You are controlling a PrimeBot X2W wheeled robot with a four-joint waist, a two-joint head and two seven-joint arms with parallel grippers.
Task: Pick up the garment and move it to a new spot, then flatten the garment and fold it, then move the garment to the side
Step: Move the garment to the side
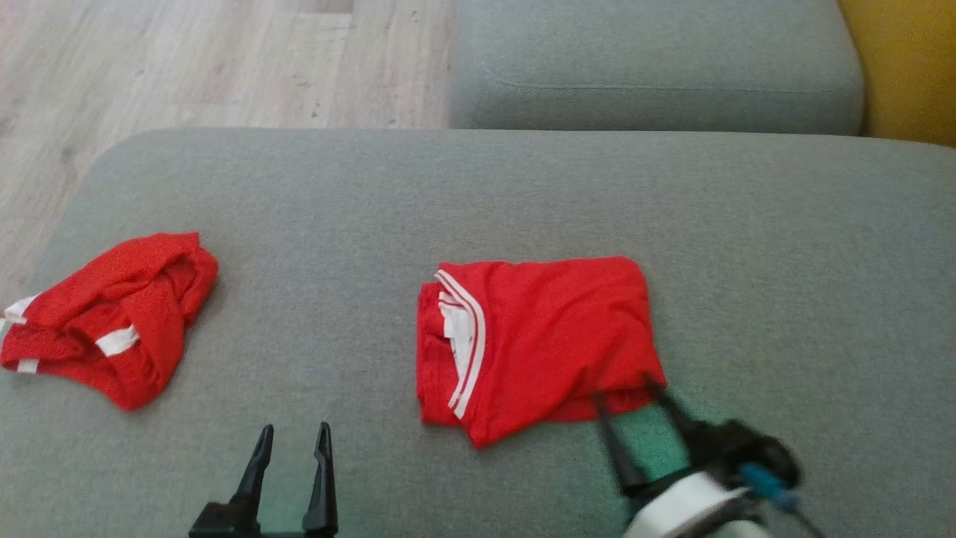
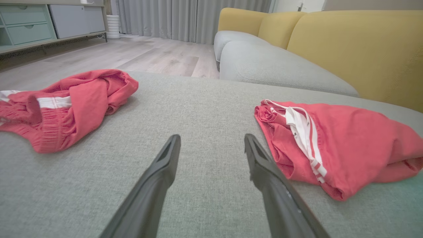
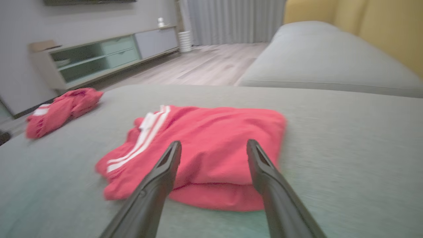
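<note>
Garment (image 1: pixel 545 336), red with white stripes, lies folded into a rough rectangle near the middle of the grey seat cushion (image 1: pixel 523 187), the broadest thing in view, which carries everything else. A second red garment (image 1: pixel 112 314) sits crumpled well apart at the cushion's left edge (same cloth and stripes, by the look of it). The right gripper (image 1: pixel 626 390) has its fingers spread wide at the folded piece's near right corner; in its wrist view the two fingers straddle the stacked near edge. That corner is blurred in the head view, so the tips may be touching cloth or just short of it; nothing is clamped. The left gripper (image 1: pixel 294 430) hangs with fingers apart over bare cushion between the two garments, holding nothing.

Folding looks done, leaving the move to the side. If the fingers close on the top layer alone, the lift would peel the fold open. A low drag across the rough upholstery could bunch the lower layers. No brand, label or writing can be read; only the plain white stripes show.
</note>
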